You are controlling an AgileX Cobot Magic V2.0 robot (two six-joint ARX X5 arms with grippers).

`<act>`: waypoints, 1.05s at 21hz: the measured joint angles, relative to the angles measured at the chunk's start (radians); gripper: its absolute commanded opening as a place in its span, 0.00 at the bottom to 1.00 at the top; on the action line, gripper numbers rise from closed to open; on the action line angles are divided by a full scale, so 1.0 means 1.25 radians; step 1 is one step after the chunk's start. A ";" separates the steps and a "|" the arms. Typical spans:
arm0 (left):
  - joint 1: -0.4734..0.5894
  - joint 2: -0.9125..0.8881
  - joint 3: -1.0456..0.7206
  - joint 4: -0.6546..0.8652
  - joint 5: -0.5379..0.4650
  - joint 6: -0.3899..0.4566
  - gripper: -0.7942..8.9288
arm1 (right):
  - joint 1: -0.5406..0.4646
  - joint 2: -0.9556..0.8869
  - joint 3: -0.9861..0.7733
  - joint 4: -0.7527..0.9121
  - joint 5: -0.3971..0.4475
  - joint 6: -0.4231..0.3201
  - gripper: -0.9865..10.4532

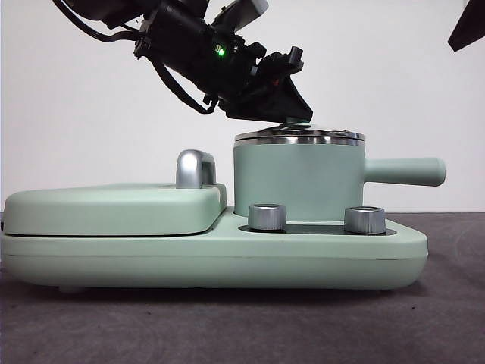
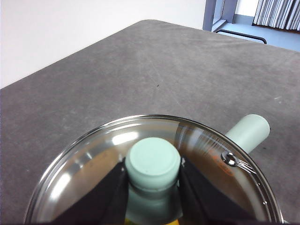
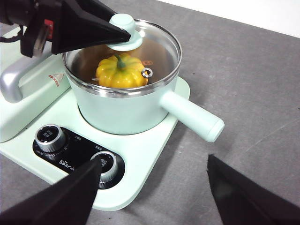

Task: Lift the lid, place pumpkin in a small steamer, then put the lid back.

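Right wrist view: we see the left gripper (image 3: pixel 123 33) clamped on the knob of the round clear glass lid (image 3: pixel 154 49), seated on the mint-green small steamer (image 3: pixel 126 110) at the appliance base's (image 3: pixel 140 159) right end, glossy yellow-orange pumpkin (image 3: pixel 121 71) directly beneath; the right gripper (image 3: pixel 150 197) waits, jaws apart.
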 measured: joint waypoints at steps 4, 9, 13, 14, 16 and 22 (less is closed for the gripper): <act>0.000 0.000 0.000 0.000 0.000 -0.016 0.26 | 0.000 0.000 0.000 0.000 0.000 0.000 0.39; 0.000 0.000 0.000 -0.008 0.002 -0.064 0.34 | 0.000 0.000 0.000 0.000 0.000 0.000 0.39; -0.001 -0.006 0.000 -0.018 0.004 -0.100 0.34 | 0.000 0.000 0.000 0.000 0.000 0.000 0.39; -0.001 -0.012 0.000 -0.031 0.004 -0.106 0.34 | 0.000 0.000 0.000 0.000 0.000 0.000 0.39; -0.001 -0.030 0.000 -0.064 0.002 -0.118 0.34 | 0.000 0.000 0.000 0.000 0.000 0.000 0.39; 0.006 -0.118 0.000 -0.179 0.003 -0.131 0.34 | 0.000 0.000 0.000 0.000 0.000 0.000 0.39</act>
